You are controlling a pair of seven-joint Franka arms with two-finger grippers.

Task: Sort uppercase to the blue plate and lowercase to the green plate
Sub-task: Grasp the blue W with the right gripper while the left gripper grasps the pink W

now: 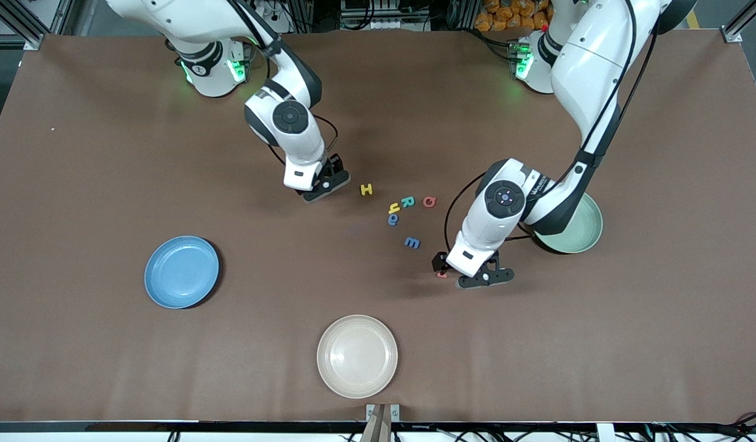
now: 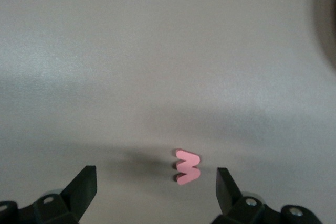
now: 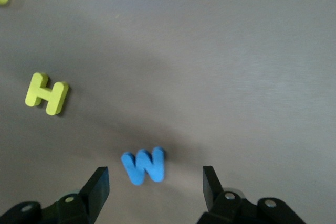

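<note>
My left gripper is open low over the table, and the small red lowercase w lies flat between its fingertips, closer to one finger. My right gripper is open over the dark blue uppercase M, which lies just ahead of its fingertips and is hidden in the front view. The yellow H lies beside it. Teal R, red Q, yellow h and two blue rounded letters lie mid-table. The blue plate is bare. The left arm partly covers the green plate.
A cream-white plate sits near the table's front edge, nearer to the camera than the letters. Both arms reach in over the middle of the brown table.
</note>
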